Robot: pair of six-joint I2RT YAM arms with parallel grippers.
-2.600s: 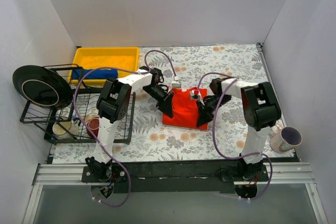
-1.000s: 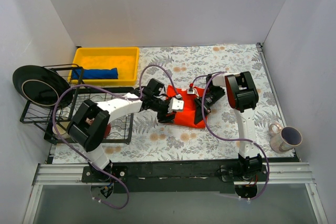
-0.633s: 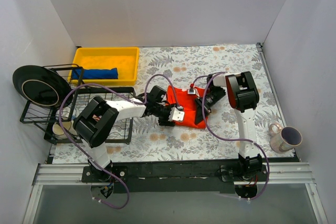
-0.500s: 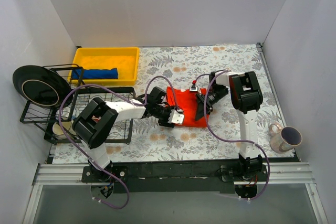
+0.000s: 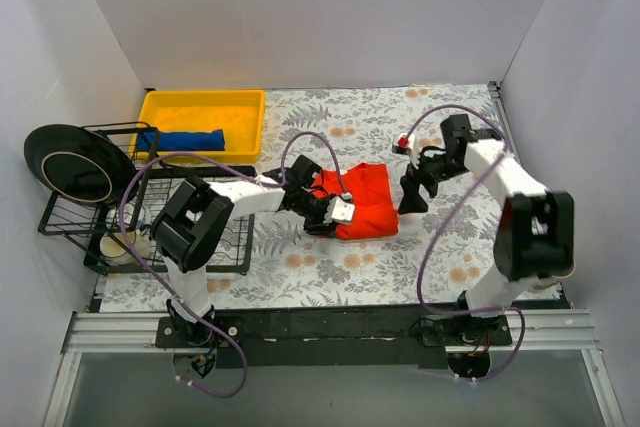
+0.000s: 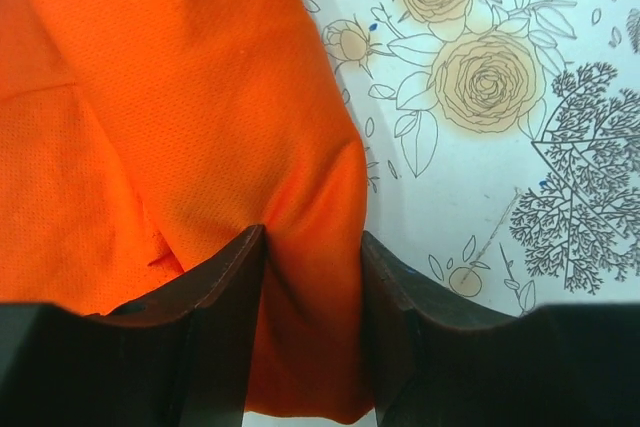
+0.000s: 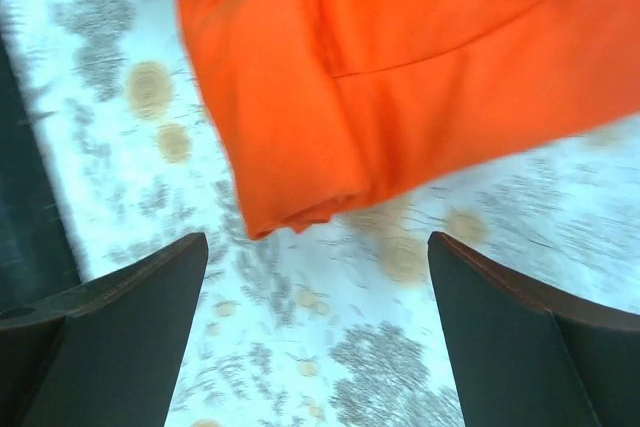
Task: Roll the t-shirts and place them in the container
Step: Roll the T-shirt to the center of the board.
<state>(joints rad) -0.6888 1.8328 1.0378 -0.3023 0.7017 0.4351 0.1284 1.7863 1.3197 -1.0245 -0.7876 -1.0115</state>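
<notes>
Left tool (image 6: pixel 310 247) is part open around a fold of the soft orange-red cloth t-shirt (image 6: pixel 150 97); right tool (image 7: pixel 315 242) spread, empty, shirt just ahead: one-sided pull may skew the roll.

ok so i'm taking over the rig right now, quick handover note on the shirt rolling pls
Left claw: part open around a fold at the edge of the orange-red t-shirt.
Right claw: open, empty, just off the shirt's right side.
Things: the orange-red t-shirt lies bunched in the middle of the table; the blue t-shirt lies in the yellow bin at far left.
Done: the blue one looks rolled and binned.
Left: the orange-red one is folded over but not yet a tidy roll; finish rolling it.
</notes>
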